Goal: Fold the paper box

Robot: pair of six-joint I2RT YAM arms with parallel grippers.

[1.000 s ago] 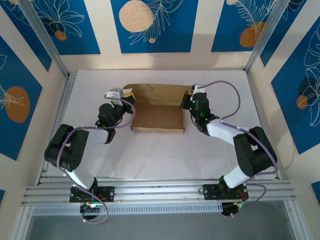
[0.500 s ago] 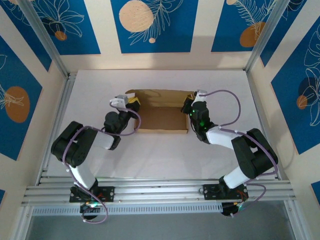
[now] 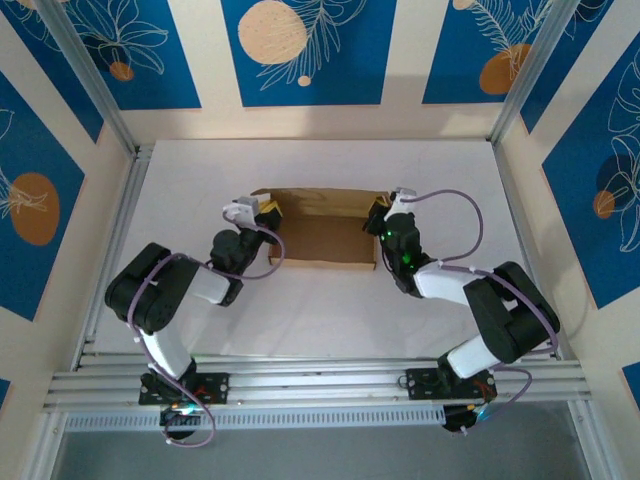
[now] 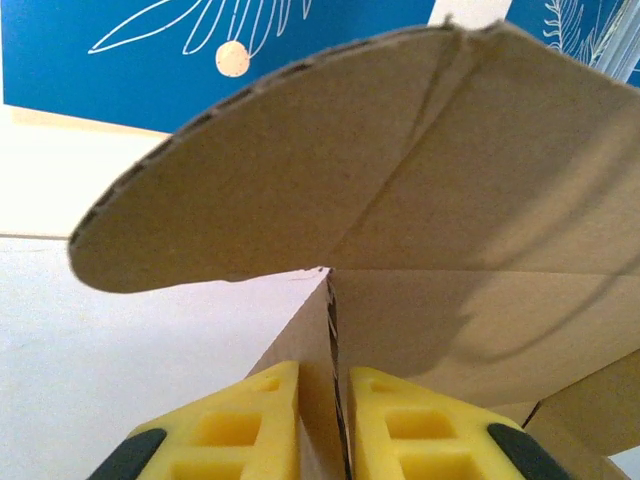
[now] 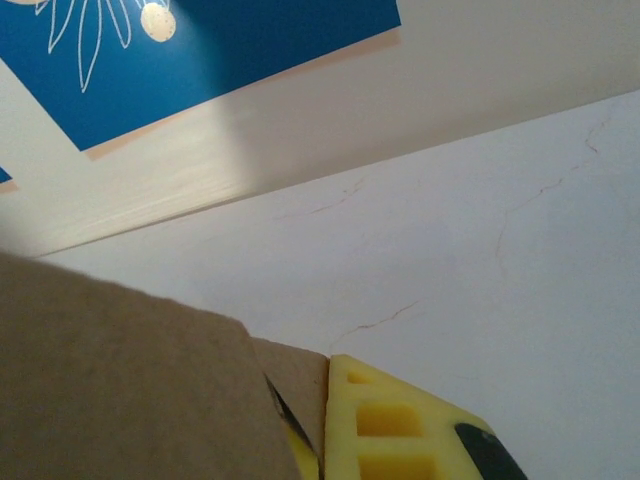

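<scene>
Left fingers (image 4: pixel 250 425) stand part open astride the box's (image 3: pixel 320 240) left wall, right fingers (image 5: pixel 395 425) pinch its right wall. Box sits mid tabletop (image 3: pixel 320 310) between both arms, open side up, far flap raised.

I work over a white bench (image 3: pixel 320 320) whose matte top shows fine hairline cracks up close, and cream walls (image 3: pixel 205 60) box it in at the back and along both sides. Each wall carries deep blue panels (image 3: pixel 350 70) drawn with thin white leaf outlines and peach discs (image 3: pixel 272 32). Slanting aluminium posts (image 3: pixel 90 75) rise from the bench's two far corners, ribbed aluminium rails (image 3: pixel 320 385) run across its near edge, and the light is soft and even, with a faint shadow low on the back wall.
</scene>
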